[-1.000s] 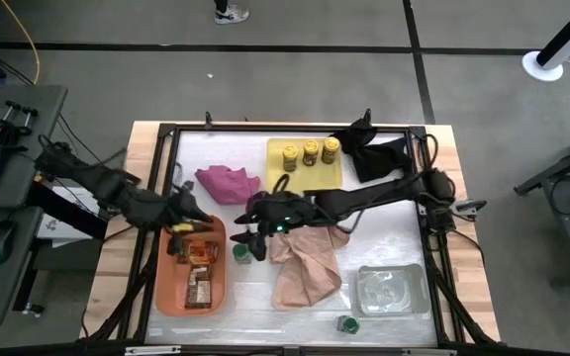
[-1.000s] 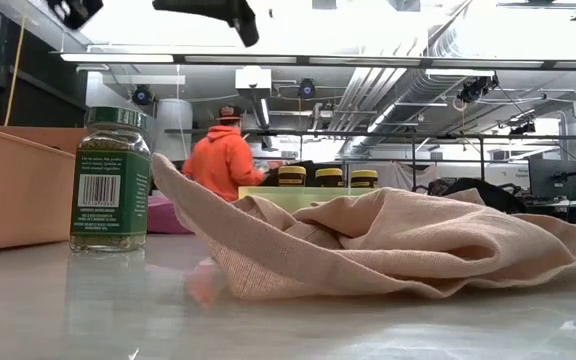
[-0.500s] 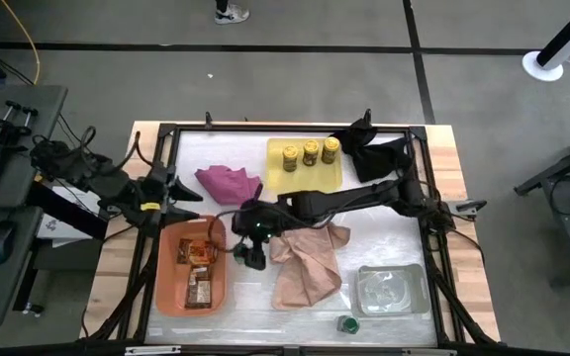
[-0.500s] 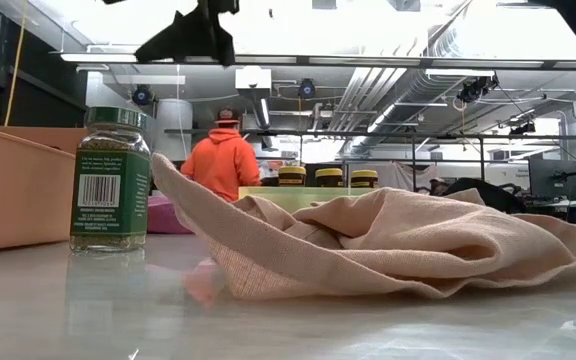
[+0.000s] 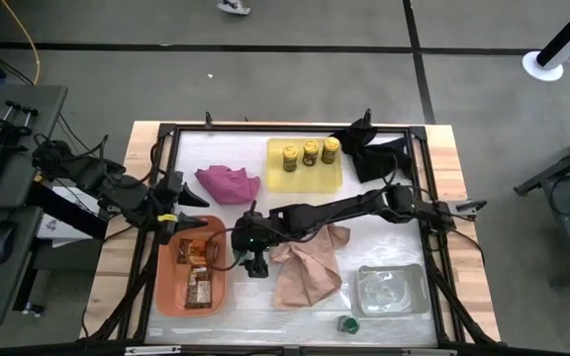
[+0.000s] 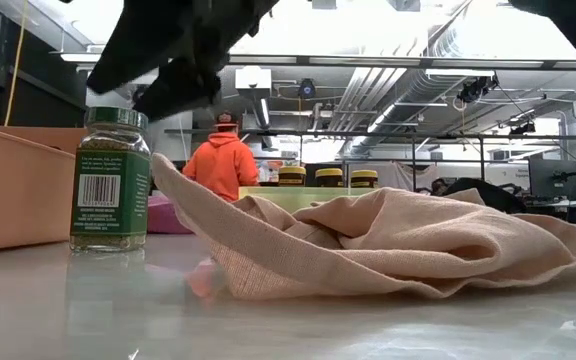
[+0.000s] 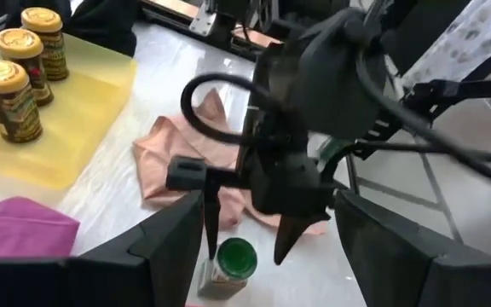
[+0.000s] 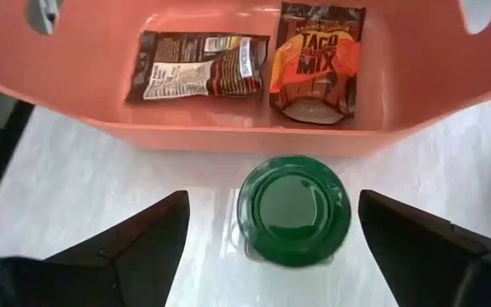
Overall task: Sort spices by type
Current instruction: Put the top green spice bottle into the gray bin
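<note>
I see the green-lidded jar (image 8: 294, 208) standing upright on the white table (image 5: 384, 247), just right of the orange tray (image 5: 171, 297) and beside the near-left edge of the tan cloth (image 5: 305, 272). My right gripper (image 5: 254, 263) hangs directly above this jar, fingers spread wide to either side of the lid without touching it; the left wrist view shows the two fingertips pointing down around the green cap. In the orange tray lie the flat packets (image 8: 318, 58), one reading "TACO MIX", another face down beside it. A second green-lidded jar (image 5: 348, 324) stands at the near edge of the table, just left of the clear tray (image 5: 392, 290). At the far side, three yellow-lidded jars (image 5: 310, 153) stand in a row on the yellow tray (image 5: 305, 180), with the pink cloth (image 5: 228, 183) to its left and the black cloth (image 5: 376, 153) to its right. My left gripper (image 5: 188, 196) waits over the far-left corner of the orange tray, its fingers open and holding nothing. In the low view a person in an orange hoodie (image 6: 221, 162) stands in the room beyond the table.
</note>
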`<state>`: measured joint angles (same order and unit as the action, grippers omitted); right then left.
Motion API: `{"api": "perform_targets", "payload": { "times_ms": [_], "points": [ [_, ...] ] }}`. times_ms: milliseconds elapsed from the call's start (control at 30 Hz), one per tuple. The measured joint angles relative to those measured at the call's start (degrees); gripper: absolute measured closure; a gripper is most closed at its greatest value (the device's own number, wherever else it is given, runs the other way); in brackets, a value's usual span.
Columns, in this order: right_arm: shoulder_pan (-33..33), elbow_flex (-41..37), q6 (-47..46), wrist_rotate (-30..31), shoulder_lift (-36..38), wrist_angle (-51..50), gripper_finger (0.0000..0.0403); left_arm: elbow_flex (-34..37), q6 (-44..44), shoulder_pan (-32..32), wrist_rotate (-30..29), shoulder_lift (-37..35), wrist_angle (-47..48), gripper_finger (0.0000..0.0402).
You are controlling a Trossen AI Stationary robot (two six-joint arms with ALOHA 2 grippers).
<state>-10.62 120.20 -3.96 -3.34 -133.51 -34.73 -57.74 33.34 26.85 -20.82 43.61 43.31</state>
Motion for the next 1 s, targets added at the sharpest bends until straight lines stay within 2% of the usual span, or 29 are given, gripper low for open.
{"api": "perform_targets", "payload": {
  "times_ms": [500,600,767,867,1000],
  "points": [
    [-0.54,-0.08,-0.49,3.34,-4.96,5.13,0.0072,0.0,-0.52,0.0,0.0,0.53,0.16,0.0151],
    [-0.55,-0.07,0.24,3.46,-4.97,4.81,0.0103,0.0,-0.52,0.0,0.02,0.46,0.15,0.0151],
    [-0.58,0.81,-2.44,4.82,-4.92,1.68,0.0217,0.0,-1.36,0.02,-0.62,-1.05,-0.02,0.0151],
    [-0.58,4.22,-3.52,4.87,-4.29,-1.75,0.0216,0.01,-4.82,0.02,-4.97,-3.13,-2.24,0.0151],
    [-0.23,12.33,-3.0,5.87,-2.32,-14.08,0.0216,0.02,-13.89,0.02,-13.19,-6.4,-9.63,0.0151]
  ]
}}
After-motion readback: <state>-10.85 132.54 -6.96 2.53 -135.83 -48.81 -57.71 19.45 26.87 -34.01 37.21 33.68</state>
